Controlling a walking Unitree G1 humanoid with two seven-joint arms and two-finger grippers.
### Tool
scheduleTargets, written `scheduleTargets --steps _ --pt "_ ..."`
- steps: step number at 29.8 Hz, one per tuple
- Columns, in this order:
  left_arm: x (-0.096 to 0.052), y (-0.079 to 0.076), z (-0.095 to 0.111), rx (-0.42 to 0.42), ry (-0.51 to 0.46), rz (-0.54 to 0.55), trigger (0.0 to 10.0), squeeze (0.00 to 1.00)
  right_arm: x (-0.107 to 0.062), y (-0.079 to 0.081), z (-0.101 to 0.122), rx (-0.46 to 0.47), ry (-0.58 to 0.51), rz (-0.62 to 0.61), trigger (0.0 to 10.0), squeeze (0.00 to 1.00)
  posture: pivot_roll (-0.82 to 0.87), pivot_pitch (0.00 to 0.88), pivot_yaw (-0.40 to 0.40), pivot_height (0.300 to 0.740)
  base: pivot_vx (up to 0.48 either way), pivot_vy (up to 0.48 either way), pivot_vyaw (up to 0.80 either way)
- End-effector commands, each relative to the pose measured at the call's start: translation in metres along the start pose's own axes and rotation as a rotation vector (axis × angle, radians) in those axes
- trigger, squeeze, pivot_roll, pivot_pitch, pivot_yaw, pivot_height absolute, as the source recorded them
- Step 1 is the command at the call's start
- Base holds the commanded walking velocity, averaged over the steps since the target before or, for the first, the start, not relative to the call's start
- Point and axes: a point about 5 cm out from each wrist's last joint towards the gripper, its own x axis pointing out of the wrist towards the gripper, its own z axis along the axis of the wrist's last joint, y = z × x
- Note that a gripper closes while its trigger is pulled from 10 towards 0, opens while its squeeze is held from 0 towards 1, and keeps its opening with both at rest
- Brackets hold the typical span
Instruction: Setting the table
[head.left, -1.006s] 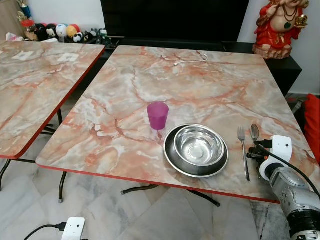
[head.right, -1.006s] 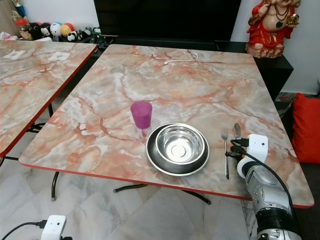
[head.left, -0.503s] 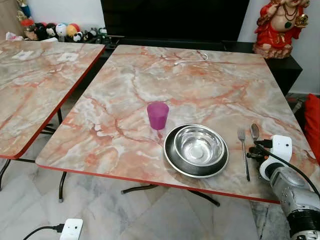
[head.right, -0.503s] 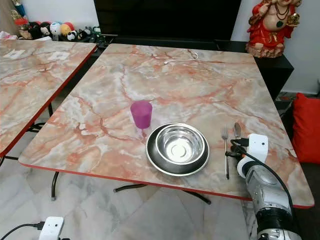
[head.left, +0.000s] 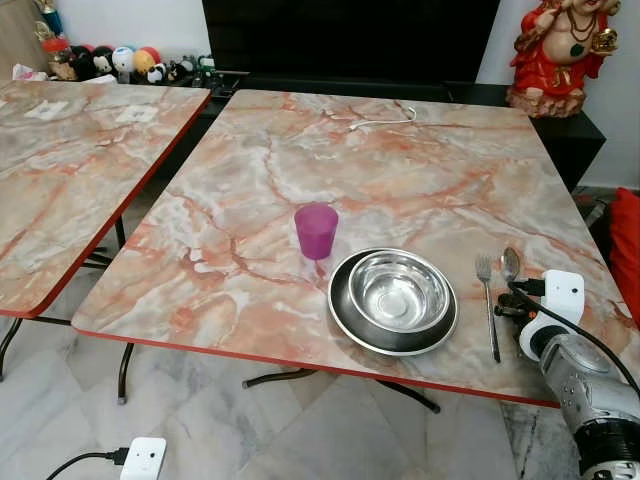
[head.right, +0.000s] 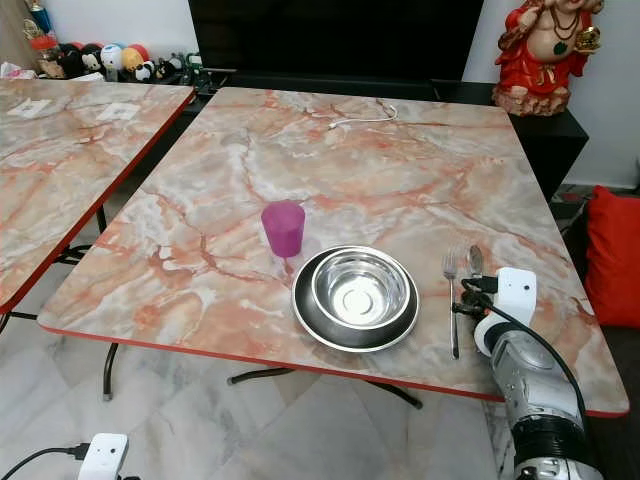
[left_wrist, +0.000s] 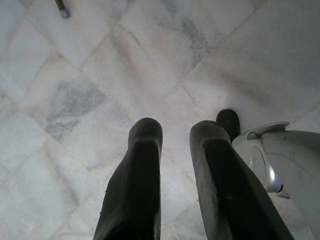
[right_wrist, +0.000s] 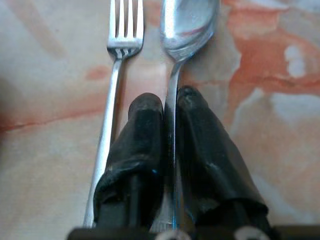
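Observation:
On the marble table (head.left: 400, 170) a purple cup (head.left: 316, 230) stands just left of a steel bowl (head.left: 397, 290) resting in a steel plate (head.left: 345, 310). To the right of the plate lie a fork (head.left: 488, 310) and a spoon (head.left: 510, 264), side by side. My right gripper (right_wrist: 170, 107) is down at the table's near right, shut on the spoon's handle (right_wrist: 171, 100), with the fork (right_wrist: 117, 55) right beside its fingers. My left gripper (left_wrist: 175, 132) hangs over the floor tiles, its fingers a little apart with nothing between them.
A second marble table (head.left: 70, 170) stands to the left with a gap between. A white cable (head.left: 385, 122) lies at the far side of the main table. A red statue (head.left: 560, 55) stands at the back right, and the white camera casing (head.left: 145, 457) on my left arm is over the floor.

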Motion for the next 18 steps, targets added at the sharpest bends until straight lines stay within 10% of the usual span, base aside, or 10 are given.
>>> scheduleTargets --steps 1,4,5,18 --pt "-0.0008 -0.0003 -0.0053 -0.008 0.02 0.003 10.0 0.0 0.0008 0.0 0.003 -0.006 -0.008 -0.007 10.0 0.54 0.06 0.029 -0.001 0.74 0.0 0.0 0.0" --pt "-0.0008 -0.0006 -0.0055 -0.008 0.02 0.003 10.0 0.0 0.0008 -0.0011 0.003 -0.013 -0.005 -0.015 10.0 0.42 0.06 0.029 -0.001 0.74 0.0 0.0 0.0" --pt "-0.0008 -0.0004 -0.0055 -0.008 0.02 0.002 10.0 0.0 0.0009 -0.0017 0.0032 -0.017 -0.005 -0.02 10.0 0.0 0.06 0.033 -0.001 0.74 0.0 0.0 0.0" --pt "-0.0011 0.0012 -0.0056 -0.008 0.019 0.003 10.0 0.0 -0.0002 -0.0087 0.0066 -0.043 -0.013 -0.057 10.0 0.0 0.06 0.034 0.0 0.74 0.0 0.0 0.0"
